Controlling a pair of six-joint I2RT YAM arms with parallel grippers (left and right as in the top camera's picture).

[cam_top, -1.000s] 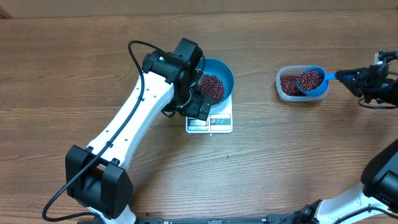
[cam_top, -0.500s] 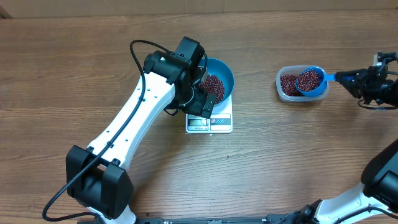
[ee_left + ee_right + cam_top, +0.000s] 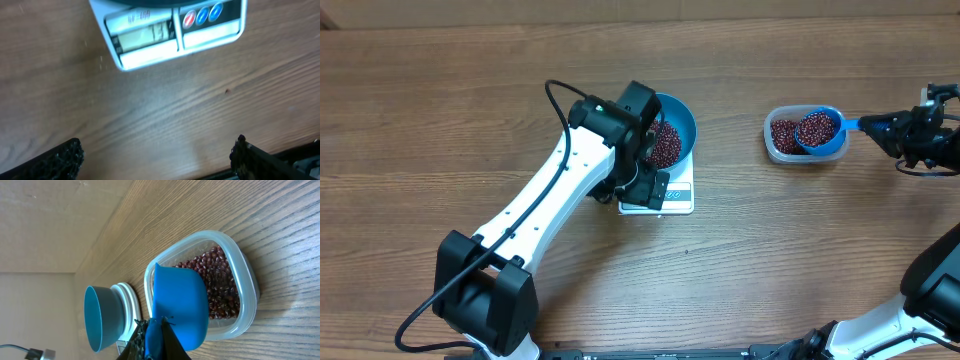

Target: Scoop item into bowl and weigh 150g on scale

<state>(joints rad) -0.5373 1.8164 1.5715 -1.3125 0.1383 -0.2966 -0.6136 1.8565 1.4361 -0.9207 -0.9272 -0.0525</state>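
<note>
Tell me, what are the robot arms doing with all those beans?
They're weighing beans. The right gripper is shut on the handle of a blue scoop, which is heaped with beans and held over the clear tub. The blue bowl sits on the white scale with beans already in it. The left gripper is open and empty, hovering by the scale's display.

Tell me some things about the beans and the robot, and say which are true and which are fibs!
1. The bowl sits on the scale. True.
2. The scoop is empty. False: it is full of beans.
3. The left fingers hold the bowl. False: they are open, holding nothing.
4. The right fingers grip the scoop's handle. True.
5. The scoop hangs over the bowl. False: it is over the tub.
</note>
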